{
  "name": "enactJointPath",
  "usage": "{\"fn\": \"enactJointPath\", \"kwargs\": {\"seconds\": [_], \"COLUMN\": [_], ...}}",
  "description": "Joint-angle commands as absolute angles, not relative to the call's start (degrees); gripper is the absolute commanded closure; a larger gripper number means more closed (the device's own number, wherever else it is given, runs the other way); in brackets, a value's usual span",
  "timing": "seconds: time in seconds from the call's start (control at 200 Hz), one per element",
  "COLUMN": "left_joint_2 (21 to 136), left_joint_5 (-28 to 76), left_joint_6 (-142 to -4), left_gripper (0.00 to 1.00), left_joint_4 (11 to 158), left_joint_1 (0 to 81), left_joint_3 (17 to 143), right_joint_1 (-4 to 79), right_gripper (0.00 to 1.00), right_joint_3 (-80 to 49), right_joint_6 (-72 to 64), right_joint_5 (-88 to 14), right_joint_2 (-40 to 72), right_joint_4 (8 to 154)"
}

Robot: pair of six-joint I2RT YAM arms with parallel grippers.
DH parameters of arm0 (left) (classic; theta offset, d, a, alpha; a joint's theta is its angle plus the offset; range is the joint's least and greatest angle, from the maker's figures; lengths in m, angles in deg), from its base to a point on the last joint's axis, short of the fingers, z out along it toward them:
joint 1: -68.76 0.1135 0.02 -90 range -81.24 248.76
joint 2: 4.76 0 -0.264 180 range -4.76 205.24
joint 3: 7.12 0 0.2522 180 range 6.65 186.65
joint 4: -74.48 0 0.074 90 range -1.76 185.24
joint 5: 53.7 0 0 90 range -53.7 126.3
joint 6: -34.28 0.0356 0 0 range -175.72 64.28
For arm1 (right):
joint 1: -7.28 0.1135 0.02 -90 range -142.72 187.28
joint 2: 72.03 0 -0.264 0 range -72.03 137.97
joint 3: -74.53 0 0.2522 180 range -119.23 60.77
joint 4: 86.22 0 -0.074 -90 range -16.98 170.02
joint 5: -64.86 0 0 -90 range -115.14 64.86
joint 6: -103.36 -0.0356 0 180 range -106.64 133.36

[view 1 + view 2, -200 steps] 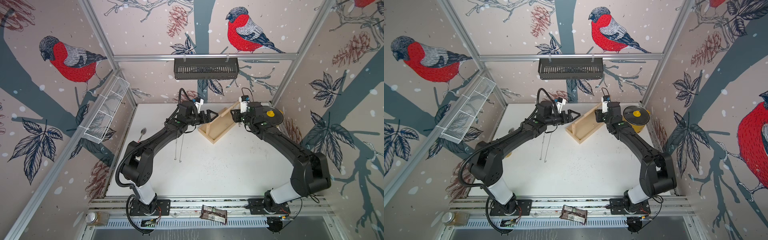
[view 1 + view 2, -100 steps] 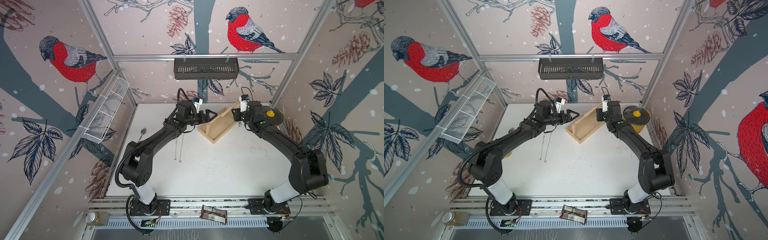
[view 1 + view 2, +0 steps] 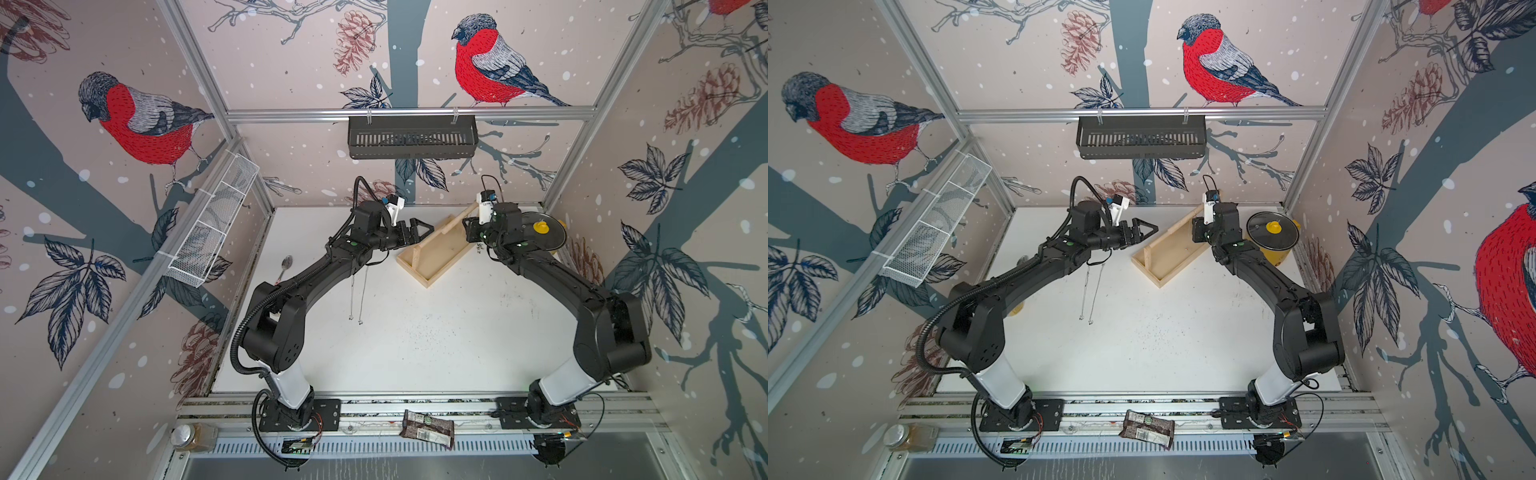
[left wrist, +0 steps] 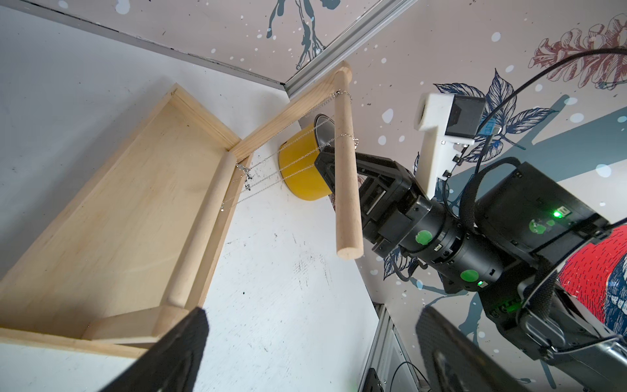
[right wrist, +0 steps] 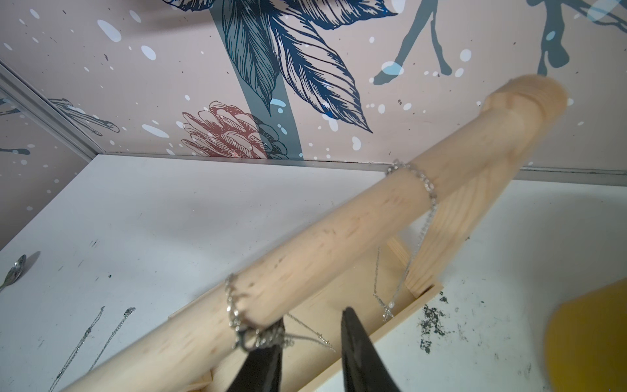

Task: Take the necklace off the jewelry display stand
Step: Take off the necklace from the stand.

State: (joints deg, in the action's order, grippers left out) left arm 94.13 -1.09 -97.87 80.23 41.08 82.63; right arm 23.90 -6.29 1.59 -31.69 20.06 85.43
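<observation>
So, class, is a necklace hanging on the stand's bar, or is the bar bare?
Hanging on: a silver chain loops over the wooden bar and dangles below it.

Jewelry display stand (image 5: 305,258) tip blurred

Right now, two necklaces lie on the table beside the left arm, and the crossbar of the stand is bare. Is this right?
Not quite. The crossbar is not bare: the right wrist view shows chains looped over it in two places. Two necklaces do lie on the table beside the left arm.
</observation>
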Motion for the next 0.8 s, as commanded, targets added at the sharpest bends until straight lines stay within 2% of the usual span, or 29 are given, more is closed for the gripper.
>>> {"fn": "enactJointPath", "kwargs": {"seconds": [0.0, 0.5, 0.795], "left_joint_2": [94.15, 94.19, 94.37], "left_joint_5": [-2.36, -3.11, -3.19], "left_joint_6": [-98.44, -98.96, -99.13], "left_gripper": [0.03, 0.03, 0.03], "left_joint_4": [78.06, 77.43, 77.34], "left_joint_1": [41.32, 41.52, 41.52], "left_joint_3": [82.61, 82.38, 82.31], "right_joint_1": [24.30, 24.78, 25.95], "right_gripper": [0.70, 0.88, 0.95], "right_joint_3": [-6.27, -5.50, -6.49], "right_joint_6": [2.04, 2.82, 3.91], "right_joint_5": [-33.62, -32.22, -30.81], "right_joint_2": [20.04, 18.86, 17.35], "right_joint_4": [88.68, 89.35, 87.54]}}
